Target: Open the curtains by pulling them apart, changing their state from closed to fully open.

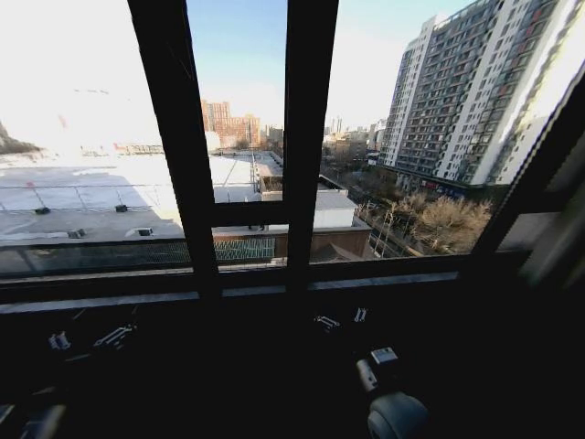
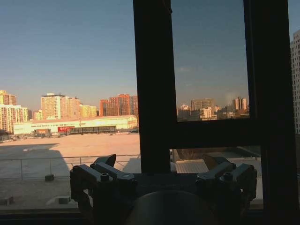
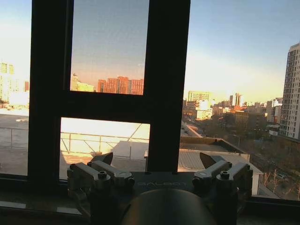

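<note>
From my seat the pulling step looks done: the glass between the dark upright window frame bars [image 1: 306, 137] is uncovered. I take the pale fabric strip at 3 o'clock in the head view for the sheer white curtains [image 1: 565, 229], though I cannot be sure. The left gripper [image 2: 160, 161] and the right gripper [image 3: 156, 159] hang low before the sill, fingers wide and empty. Next I'd only check for fabric left to clear.

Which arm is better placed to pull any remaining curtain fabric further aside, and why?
Right, probably. Pale fabric that looks like the curtains hangs at the window's right edge, on the side of the right gripper, which is open and faces the glass. The left gripper, also open, is farther away.
</note>
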### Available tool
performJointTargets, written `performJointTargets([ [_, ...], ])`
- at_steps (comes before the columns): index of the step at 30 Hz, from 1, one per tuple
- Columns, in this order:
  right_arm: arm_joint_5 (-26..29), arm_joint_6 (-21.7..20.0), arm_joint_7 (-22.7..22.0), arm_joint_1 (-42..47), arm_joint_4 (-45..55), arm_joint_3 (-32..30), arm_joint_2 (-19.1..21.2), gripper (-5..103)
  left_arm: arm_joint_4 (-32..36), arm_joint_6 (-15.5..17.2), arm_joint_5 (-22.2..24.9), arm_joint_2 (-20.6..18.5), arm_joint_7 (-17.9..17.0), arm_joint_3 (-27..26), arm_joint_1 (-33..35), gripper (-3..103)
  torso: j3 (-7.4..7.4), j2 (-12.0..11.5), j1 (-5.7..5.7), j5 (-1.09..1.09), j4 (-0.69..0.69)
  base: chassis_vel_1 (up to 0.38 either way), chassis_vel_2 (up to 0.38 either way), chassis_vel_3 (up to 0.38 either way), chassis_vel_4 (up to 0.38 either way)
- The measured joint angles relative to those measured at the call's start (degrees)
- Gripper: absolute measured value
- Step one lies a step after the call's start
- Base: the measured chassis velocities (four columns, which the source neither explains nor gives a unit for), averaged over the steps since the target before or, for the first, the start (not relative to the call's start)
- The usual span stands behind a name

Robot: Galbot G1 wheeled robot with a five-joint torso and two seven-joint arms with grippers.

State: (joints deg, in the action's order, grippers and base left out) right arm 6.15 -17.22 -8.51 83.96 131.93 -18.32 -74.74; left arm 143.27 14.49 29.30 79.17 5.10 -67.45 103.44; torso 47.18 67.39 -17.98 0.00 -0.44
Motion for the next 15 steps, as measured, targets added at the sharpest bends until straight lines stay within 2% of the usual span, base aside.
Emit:
performJointTargets([
  [8, 0.0, 0.02, -0.03, -0.51, -0.2, 0.08, -0.09, 100, 0.01, 0.05, 0.01, -0.24, 0.0, -0.17, 0.0, 100, 0.0, -0.01, -0.01, 0.02, 0.0, 0.0, -0.386, -0.006, 0.396],
  [15, 0.01, 0.02, -0.09, -0.52, -0.23, 0.07, 0.12, 100, 0.01, 0.09, 0.01, 0.02, 0.03, 0.03, -0.07, 100, 0.0, 0.0, -0.01, 0.01, 0.0, 0.1, -0.354, -0.093, 0.359],
])
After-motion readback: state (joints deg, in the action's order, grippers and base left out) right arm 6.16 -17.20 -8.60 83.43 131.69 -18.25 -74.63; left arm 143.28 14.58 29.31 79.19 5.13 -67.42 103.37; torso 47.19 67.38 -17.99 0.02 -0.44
